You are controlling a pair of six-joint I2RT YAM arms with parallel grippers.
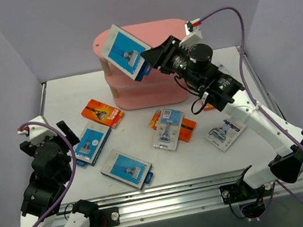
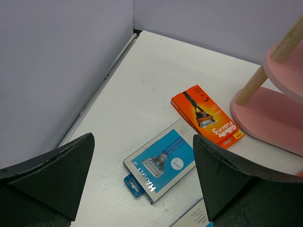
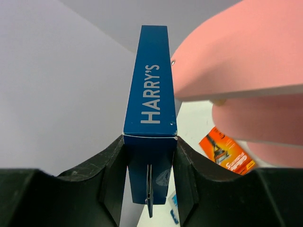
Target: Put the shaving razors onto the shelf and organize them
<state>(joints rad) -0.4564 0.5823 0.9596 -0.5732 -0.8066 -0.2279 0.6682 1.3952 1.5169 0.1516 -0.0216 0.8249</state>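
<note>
Right claw [image 3: 150, 161]: clamped on the broad faces of a blue box [image 1: 123, 52], which is held tilted over the 9 o'clock end of the shelf [image 1: 166, 31], judged ready to be set down on top.
Left claw [image 2: 144, 170]: jaws wide apart, nothing gripped; parked at the table's [image 1: 66, 93] 8 o'clock, clear of the work.
Other packs [image 1: 127, 169]: lying flat at the shelf's 6 o'clock, not yet shelved.

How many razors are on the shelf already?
Barely started. No pack shows on the pink shelf yet. The right gripper holds one blue box beside its top. The rest, like the orange card, lie on the table. The left gripper is open, empty.
</note>
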